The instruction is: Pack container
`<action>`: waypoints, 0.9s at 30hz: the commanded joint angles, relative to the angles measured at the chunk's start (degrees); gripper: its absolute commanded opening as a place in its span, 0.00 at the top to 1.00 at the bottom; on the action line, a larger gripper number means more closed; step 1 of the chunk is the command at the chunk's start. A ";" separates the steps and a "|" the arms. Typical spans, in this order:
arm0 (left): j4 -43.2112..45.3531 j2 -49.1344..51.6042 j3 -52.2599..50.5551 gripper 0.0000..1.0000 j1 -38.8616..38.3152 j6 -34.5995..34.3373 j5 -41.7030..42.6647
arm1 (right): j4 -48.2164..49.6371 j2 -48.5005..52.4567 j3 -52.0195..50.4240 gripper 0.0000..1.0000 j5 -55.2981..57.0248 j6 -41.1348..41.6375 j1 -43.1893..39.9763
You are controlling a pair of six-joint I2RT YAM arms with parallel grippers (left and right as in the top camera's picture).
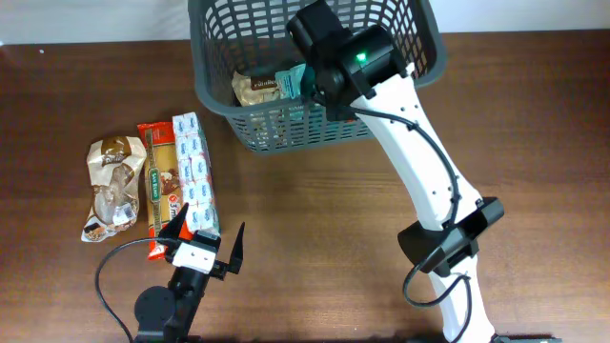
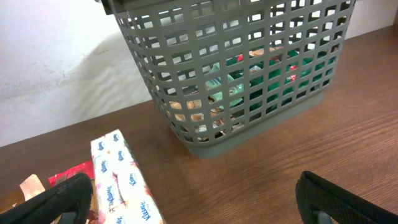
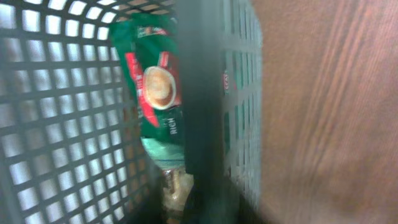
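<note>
Dark grey container [image 1: 212,95] stood at the far side of the worktop [image 1: 315,238], right end effector [image 1: 305,81] reached inside it by a green packet [image 3: 158,87], its grip impossible to tell, left end effector [image 1: 208,238] sat spread wide apart near a tissue pack [image 1: 191,171].

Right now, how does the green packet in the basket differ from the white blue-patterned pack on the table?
The green packet lies inside the basket; the white pack lies outside on the table. The green packet is a soft pouch with a red band and a cup picture; the white pack is a long block with small blue prints. Both are packaged goods.
</note>
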 commanded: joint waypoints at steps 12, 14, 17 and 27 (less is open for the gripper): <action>0.11 0.13 -0.55 0.01 -0.17 -0.28 -0.42 | 0.35 -2.38 1.99 0.17 -8.85 1.55 -0.37; 0.11 0.13 -0.55 0.01 -0.17 -0.28 -0.42 | 0.52 -2.62 2.38 0.16 -10.08 -0.20 -0.37; 0.11 0.13 -0.55 0.01 -0.17 -0.28 -0.42 | 0.63 -3.06 3.72 0.16 -10.19 -3.58 -0.37; 0.11 0.13 -0.55 0.01 -0.17 -0.28 -0.42 | 1.86 -6.47 18.10 0.15 -9.05 -28.61 1.33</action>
